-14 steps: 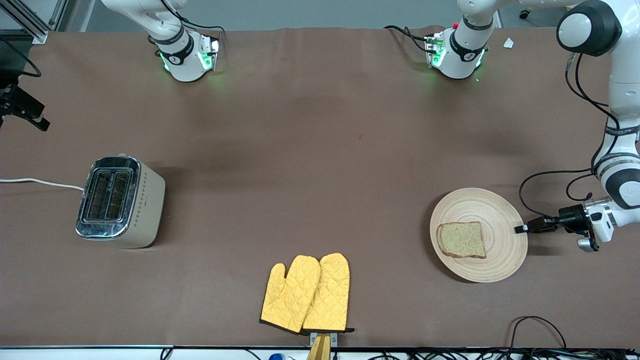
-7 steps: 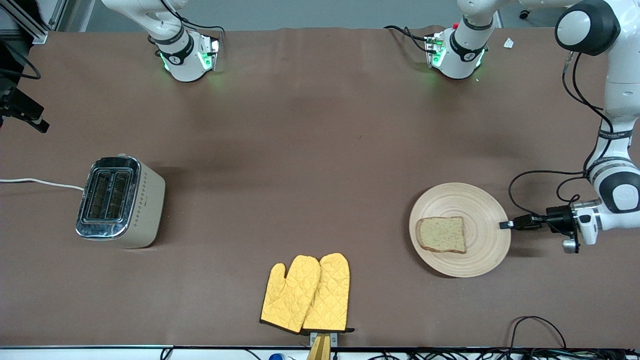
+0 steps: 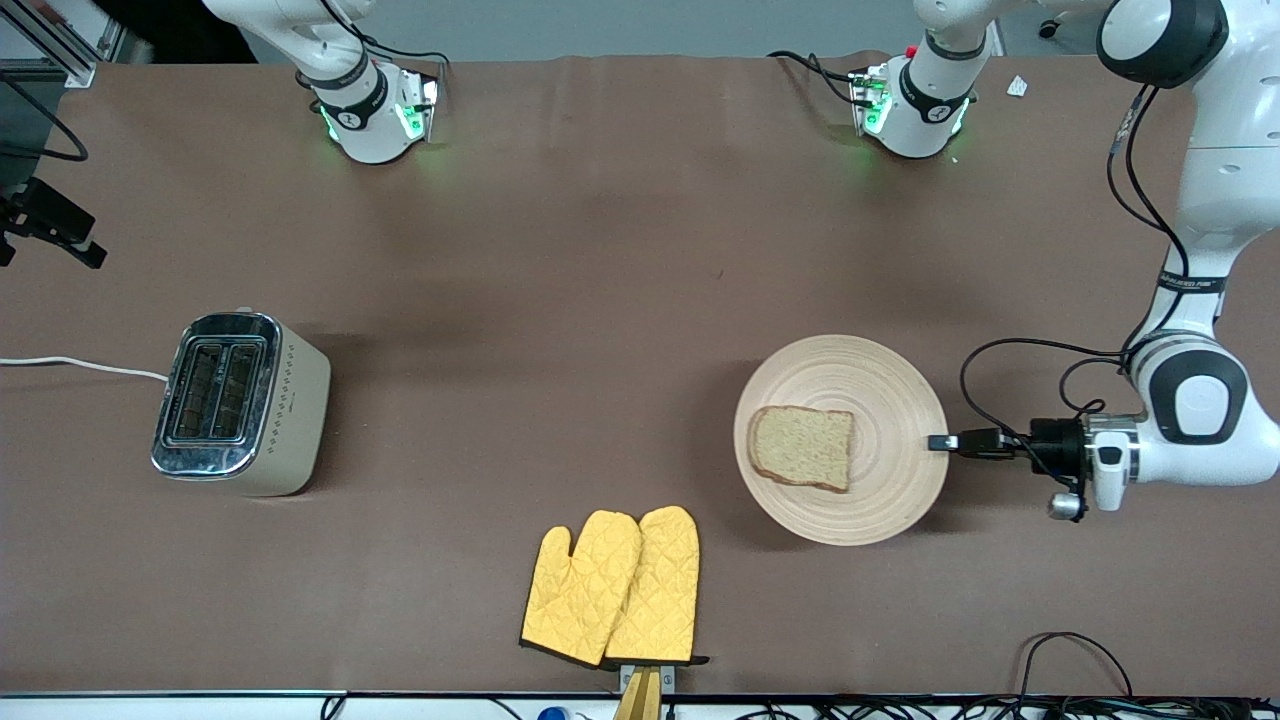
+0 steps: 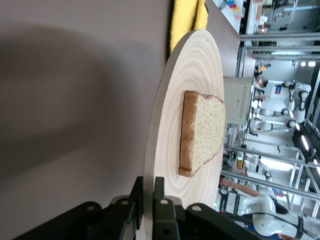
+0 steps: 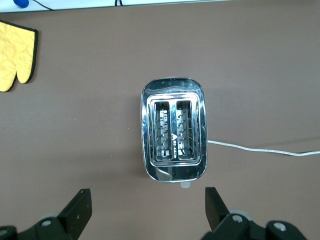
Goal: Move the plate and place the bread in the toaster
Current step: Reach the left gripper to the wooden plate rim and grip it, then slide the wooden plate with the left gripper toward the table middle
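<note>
The round wooden plate (image 3: 862,372) is held up over the brown table toward the left arm's end, with the slice of brown bread (image 3: 802,447) on it. My left gripper (image 3: 938,442) is shut on the plate's rim, above the table. In the left wrist view the fingers (image 4: 160,192) pinch the rim of the plate (image 4: 200,65), and the bread (image 4: 205,132) lies on it. The cream toaster (image 3: 245,400) stands toward the right arm's end, its slots empty. My right gripper (image 5: 146,196) is open and empty, high above the toaster (image 5: 174,129).
A pair of yellow oven mitts (image 3: 612,588) lies near the table's front edge, nearer the front camera than the plate. The toaster's white cord (image 3: 80,365) runs off the right arm's end. Cables (image 3: 1070,650) lie along the front edge.
My left gripper has lifted the plate with the bread and carried it toward the toaster's end of the table and a little farther from the front camera. The right gripper has hardly moved.
</note>
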You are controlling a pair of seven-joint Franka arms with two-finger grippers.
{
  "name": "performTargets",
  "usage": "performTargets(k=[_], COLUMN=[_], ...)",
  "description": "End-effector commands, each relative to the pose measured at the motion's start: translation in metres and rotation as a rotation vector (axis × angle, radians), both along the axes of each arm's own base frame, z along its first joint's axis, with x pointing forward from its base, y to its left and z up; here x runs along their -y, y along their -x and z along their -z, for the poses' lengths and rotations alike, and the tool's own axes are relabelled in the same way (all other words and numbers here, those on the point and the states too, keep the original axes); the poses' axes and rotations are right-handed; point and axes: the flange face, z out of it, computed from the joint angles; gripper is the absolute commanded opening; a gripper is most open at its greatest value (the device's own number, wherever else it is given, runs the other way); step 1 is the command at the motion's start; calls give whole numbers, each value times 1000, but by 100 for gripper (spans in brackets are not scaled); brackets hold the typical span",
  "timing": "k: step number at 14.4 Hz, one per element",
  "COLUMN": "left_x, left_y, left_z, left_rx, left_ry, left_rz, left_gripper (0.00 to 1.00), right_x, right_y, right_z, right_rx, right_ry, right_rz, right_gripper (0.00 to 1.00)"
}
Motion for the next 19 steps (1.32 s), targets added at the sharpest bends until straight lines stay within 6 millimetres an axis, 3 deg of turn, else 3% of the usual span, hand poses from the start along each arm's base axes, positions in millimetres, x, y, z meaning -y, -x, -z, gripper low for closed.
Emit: performTargets(k=[1,5,9,14,17,19], left_x=[49,135,202,297,316,318], left_y=[12,35,63,103,120,124], left_z=[1,22,41,60,85,95], left_rx=[-17,13,51,27,22,29], left_ry=[16,-7,-61,-71,-70,-87], left_rz=[34,-1,-54,-113,-77,-87], left_gripper=[0,0,0,1,4,14], right_x=[2,3,4,12,9,2], right_y=[1,1,-1,-3,0,2], right_z=[0,-14,-19,-10,5,3], right_rx=[15,45,69,42,-17,-38], right_ry=[-16,-21,-21,-23,-27,-16], right_rz=[0,6,7,22,15,-9], right_gripper=[100,100,100,100,100,100])
